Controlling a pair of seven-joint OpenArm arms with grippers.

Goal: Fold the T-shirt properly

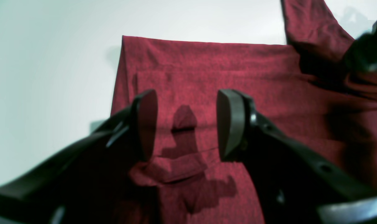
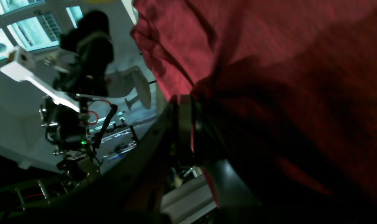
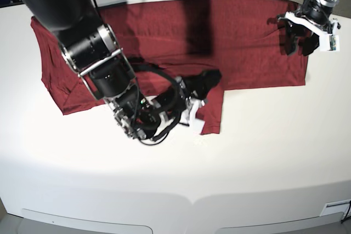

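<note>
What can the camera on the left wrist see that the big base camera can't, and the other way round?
Only the left wrist view shows the left gripper from close up, jaws wide apart, nothing between them, above a small raised fold.
Only the base view shows the right gripper clamped on the T-shirt's edge.
Both show the dark red T-shirt lying spread out.

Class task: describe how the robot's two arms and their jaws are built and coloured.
Both arms are black. The left gripper has dark struts ending in rounded, flat-faced pads. The right arm has thick cylindrical segments with silver rings and looped black cables. The left arm's wrist carries white parts.
</note>
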